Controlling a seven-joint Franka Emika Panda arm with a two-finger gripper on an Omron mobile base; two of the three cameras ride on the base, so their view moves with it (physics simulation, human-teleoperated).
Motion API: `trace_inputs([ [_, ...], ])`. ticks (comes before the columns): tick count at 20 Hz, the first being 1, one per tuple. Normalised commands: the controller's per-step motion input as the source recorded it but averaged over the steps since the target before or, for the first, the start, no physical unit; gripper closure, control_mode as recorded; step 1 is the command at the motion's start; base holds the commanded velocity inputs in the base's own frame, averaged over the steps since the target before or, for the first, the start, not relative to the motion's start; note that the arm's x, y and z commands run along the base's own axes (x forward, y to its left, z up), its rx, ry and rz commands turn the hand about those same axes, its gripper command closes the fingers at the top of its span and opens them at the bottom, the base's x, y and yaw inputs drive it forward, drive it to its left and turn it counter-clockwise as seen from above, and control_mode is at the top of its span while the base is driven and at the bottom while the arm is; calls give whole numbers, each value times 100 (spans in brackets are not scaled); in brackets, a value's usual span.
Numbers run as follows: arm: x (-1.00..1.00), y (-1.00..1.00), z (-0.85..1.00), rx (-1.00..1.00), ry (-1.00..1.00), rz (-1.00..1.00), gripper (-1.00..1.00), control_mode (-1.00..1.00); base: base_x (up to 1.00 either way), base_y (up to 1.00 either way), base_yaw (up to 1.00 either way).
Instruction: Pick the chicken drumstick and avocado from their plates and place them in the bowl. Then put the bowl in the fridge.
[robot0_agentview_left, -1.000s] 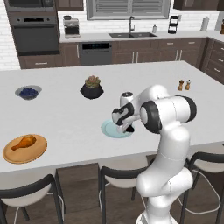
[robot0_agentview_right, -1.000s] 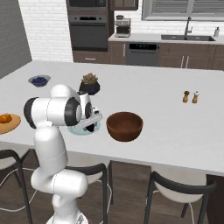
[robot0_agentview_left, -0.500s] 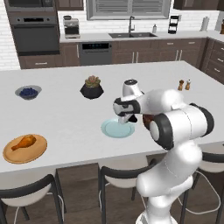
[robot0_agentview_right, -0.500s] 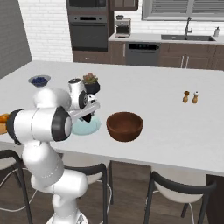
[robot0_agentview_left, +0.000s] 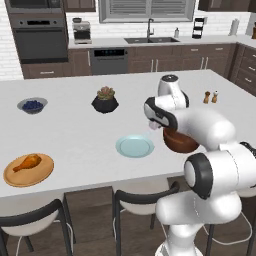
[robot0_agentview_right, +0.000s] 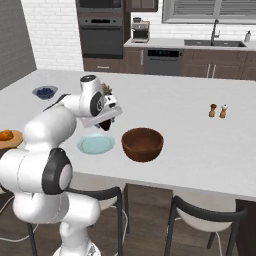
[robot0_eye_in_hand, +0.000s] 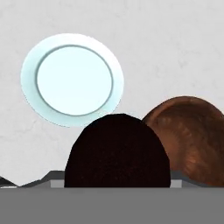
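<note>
We see a wide white island counter (robot0_agentview_left: 75, 135) running across the middle of the left base view, with dark stools tucked under its near edge. At the lower left of that frame an orange-tan wooden plate (robot0_agentview_left: 28, 170) lies flat on it. Near the centre sits the pale blue-green plate (robot0_agentview_left: 135, 146), and just to its right the reddish-brown bowl (robot0_agentview_left: 181, 141), close beside the plate but apart from it. Toward the upper left stands a small grey bowl of blueberries (robot0_agentview_left: 33, 105); right of it, a black pot with a succulent (robot0_agentview_left: 105, 100). Two small shakers (robot0_agentview_left: 210, 96) stand side by side at the right.
</note>
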Motion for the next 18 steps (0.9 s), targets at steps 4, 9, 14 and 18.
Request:
trace_inputs([
  [4, -1, -60, 80, 9, 12, -19, 100, -100, 0, 0, 0],
  [9, 1, -85, -3, 21, 20, -17, 100, -100, 0, 0, 0],
  [14, 35, -73, -33, 10, 13, -3, 100, -100, 0, 0, 0],
  [18, 42, -45, -56, 0, -4, 0, 100, -100, 0, 0, 0],
])
